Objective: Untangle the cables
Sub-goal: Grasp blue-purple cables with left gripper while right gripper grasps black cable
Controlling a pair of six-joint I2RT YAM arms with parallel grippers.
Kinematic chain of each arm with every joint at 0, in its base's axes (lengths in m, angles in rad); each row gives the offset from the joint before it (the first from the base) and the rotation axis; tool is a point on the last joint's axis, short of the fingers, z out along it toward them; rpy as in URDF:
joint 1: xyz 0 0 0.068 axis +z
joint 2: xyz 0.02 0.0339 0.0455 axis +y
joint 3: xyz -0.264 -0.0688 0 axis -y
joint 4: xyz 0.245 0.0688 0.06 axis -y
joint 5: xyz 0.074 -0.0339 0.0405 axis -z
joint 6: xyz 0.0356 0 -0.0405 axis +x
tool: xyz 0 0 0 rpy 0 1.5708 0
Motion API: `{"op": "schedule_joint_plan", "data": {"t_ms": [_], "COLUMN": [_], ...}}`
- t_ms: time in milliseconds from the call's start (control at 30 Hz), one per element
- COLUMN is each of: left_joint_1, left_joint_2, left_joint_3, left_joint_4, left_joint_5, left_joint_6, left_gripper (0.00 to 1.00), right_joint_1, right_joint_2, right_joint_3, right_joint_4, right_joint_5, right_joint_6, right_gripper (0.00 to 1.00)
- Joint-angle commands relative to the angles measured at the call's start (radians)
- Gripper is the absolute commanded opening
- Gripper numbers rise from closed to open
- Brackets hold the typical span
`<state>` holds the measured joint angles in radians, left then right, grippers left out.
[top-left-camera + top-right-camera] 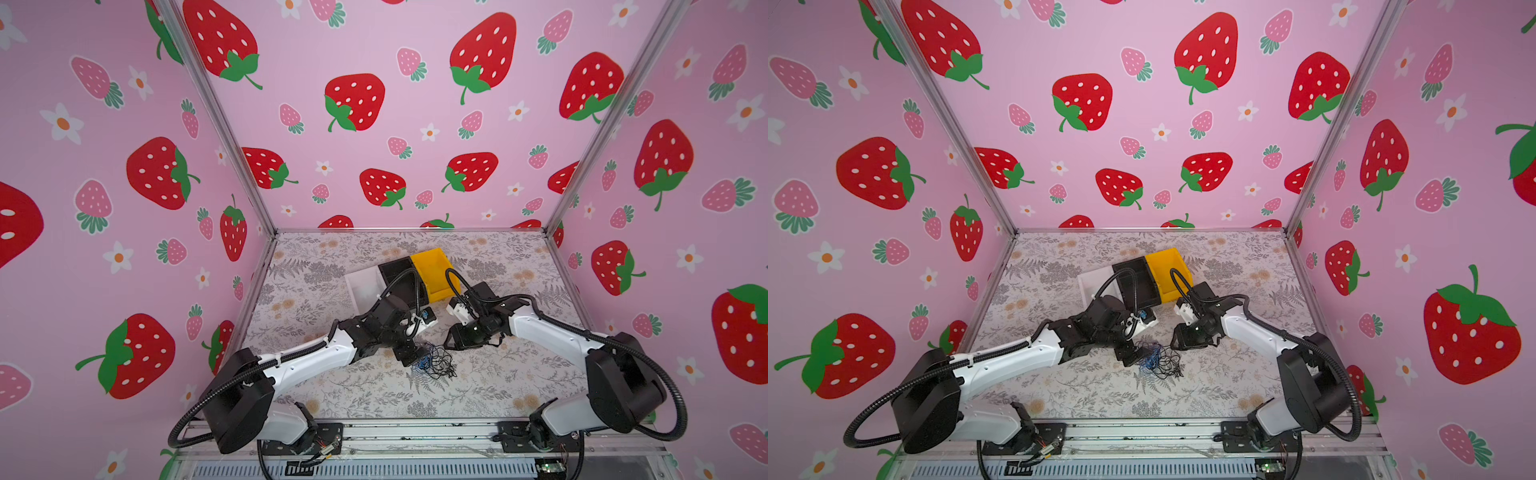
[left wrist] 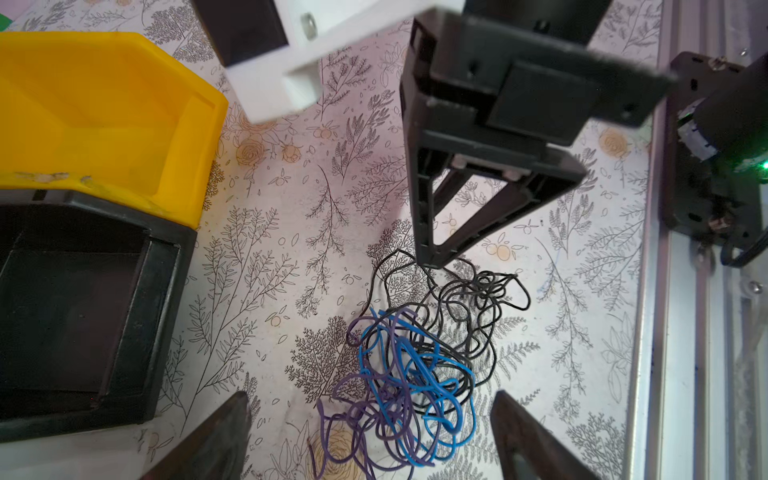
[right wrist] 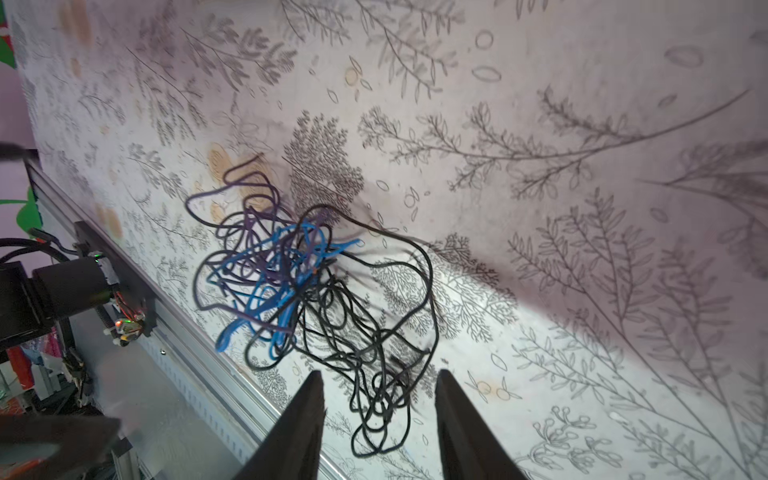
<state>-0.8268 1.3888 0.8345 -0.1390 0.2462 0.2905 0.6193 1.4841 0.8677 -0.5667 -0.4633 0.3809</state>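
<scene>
The cables [image 2: 409, 365] lie tangled. The left gripper [image 2: 370, 395] and right gripper [image 3: 380, 374] both stand apart, right over them.

We note a yellow bin [image 1: 436, 274], a black bin [image 1: 392, 266] and a white tray [image 1: 361, 291] side by side toward the back of the floral-print desk [image 1: 332, 386].
</scene>
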Motion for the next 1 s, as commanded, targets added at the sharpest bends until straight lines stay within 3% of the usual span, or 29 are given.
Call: {"op": "schedule_joint_plan", "data": {"t_ms": [0,567,633,800,967], "left_joint_1": [-0.003,-0.003,-0.003,-0.002,-0.003], "left_joint_2": [-0.013,0.007,0.023,0.066,0.132], "left_joint_3": [0.007,-0.012,0.0,0.028,0.075], "left_joint_4": [0.007,0.029,0.022,0.026,0.015], "left_joint_5": [0.011,-0.001,0.007,0.022,0.058], "left_joint_6": [0.041,0.056,0.058,0.055,0.06], "left_gripper": [0.92,0.91,0.91,0.91,0.9], "right_joint_1": [-0.002,0.002,0.003,0.005,0.002], "right_joint_2": [0.035,0.146,0.158,0.16,0.118], "right_joint_3": [-0.014,0.008,0.013,0.016,0.022], "right_joint_4": [0.005,0.086,0.09,0.105,0.092], "right_joint_5": [-0.023,-0.055,-0.059,-0.051,0.018], "right_joint_6": [-0.011,-0.025,-0.025,-0.024,-0.029], "right_gripper": [0.47,0.45,0.39,0.12,0.0]}}
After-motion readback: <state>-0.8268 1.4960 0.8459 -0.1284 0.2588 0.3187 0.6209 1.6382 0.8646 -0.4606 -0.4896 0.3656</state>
